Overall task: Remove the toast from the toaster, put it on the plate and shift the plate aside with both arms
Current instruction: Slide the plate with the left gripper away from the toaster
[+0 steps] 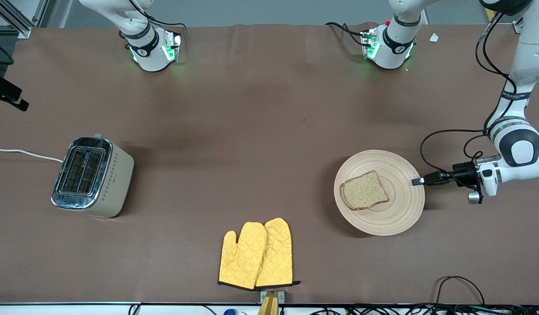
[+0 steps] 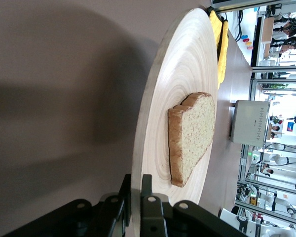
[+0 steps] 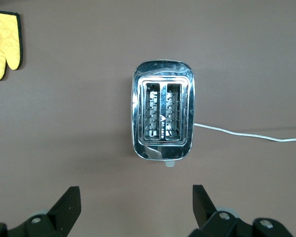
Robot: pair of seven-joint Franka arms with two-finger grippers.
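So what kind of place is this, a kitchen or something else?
Most likely a robotics lab set up as a mock kitchen: two white robot arms mounted on a brown-covered table, with only a toaster, oven mitts and toast on a plate. Workbenches and equipment racks fill the background.

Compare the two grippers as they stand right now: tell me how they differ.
The left gripper is shut on the rim of the plate, which carries the toast; the right gripper is open and holds nothing. The left gripper sits low above the table, beside the plate at the left arm's end; the right gripper hangs high over the toaster, looking straight down on it. Both are black two-finger grippers.
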